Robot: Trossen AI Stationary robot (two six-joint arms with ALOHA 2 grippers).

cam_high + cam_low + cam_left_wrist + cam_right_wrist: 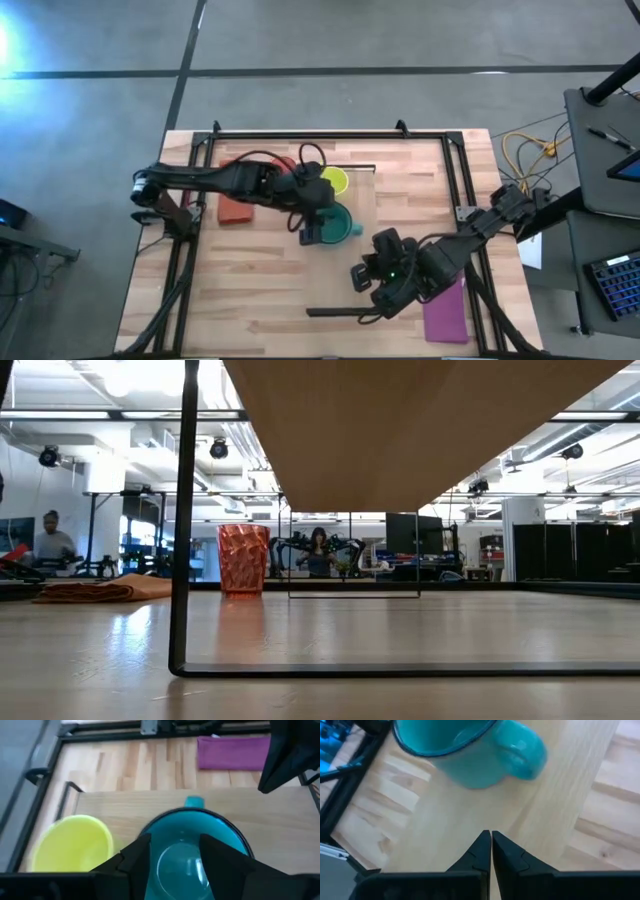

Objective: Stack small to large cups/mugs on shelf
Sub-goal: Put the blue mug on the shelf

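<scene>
A teal handled mug (343,224) stands upright on the light-wood shelf (355,262), its handle (522,750) pointing toward my right gripper. A yellow-green mug (334,181) stands beside it on the shelf, toward the far edge. A red tumbler (243,558) stands on the table left of the shelf, largely hidden under my left arm in the high view. My left gripper (175,845) is open right above the teal mug's mouth (200,825). My right gripper (491,837) is shut and empty over the shelf, just near of the teal mug. My left gripper comes at the teal mug from above, its open fingers (220,855) over the mug's near rim and mouth. The fingers hide that rim, so I cannot tell whether they touch it. The mug stands upright on the shelf.
A brown-red flat rectangle (237,210) lies under my left arm at the left. A purple flat rectangle (447,315) lies at the near right by my right arm. The shelf stands on thin black legs (185,510). A black frame (300,135) rims the table.
</scene>
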